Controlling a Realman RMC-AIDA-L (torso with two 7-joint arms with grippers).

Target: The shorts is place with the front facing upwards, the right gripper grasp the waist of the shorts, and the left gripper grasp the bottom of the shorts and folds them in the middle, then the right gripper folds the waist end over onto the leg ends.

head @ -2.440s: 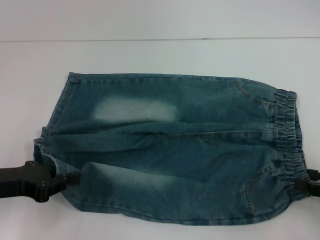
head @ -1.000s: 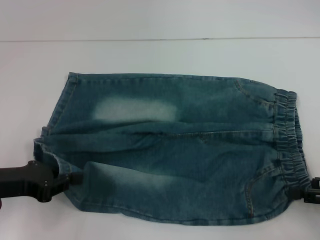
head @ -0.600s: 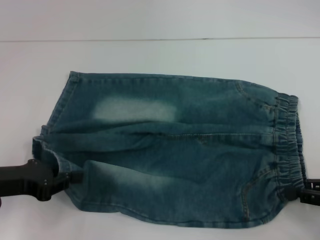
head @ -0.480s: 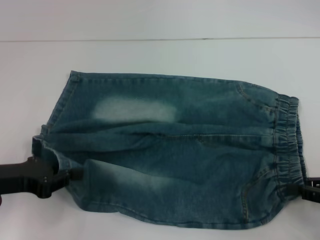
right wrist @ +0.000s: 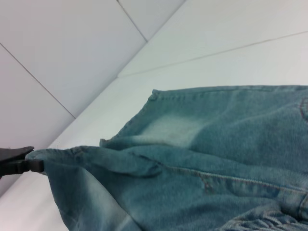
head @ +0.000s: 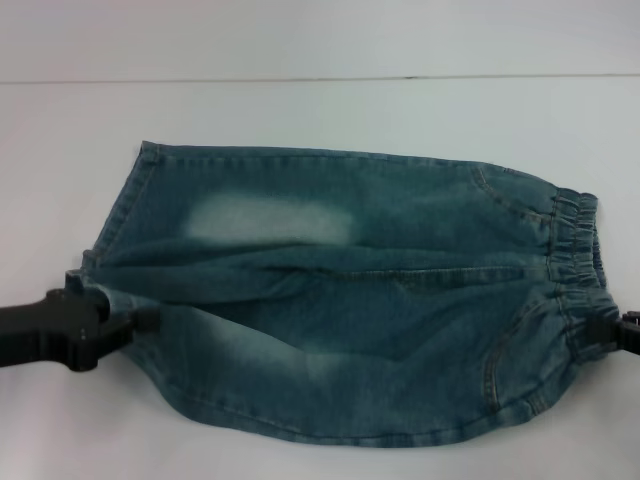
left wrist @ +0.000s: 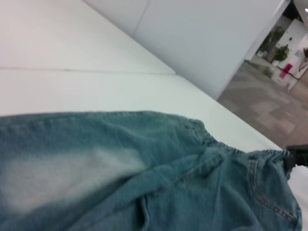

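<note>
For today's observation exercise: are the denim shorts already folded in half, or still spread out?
Still spread out. The shorts show both legs side by side; each claw, left and right, only pinches its near edge.

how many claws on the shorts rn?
2. Left claw grips the leg hem at the shorts' left end; right claw grips the elastic waist at the right end. Both near edges look lifted.

The right gripper (head: pixel 622 336) is cut off at the head view's edge, its fingers still in view.
</note>
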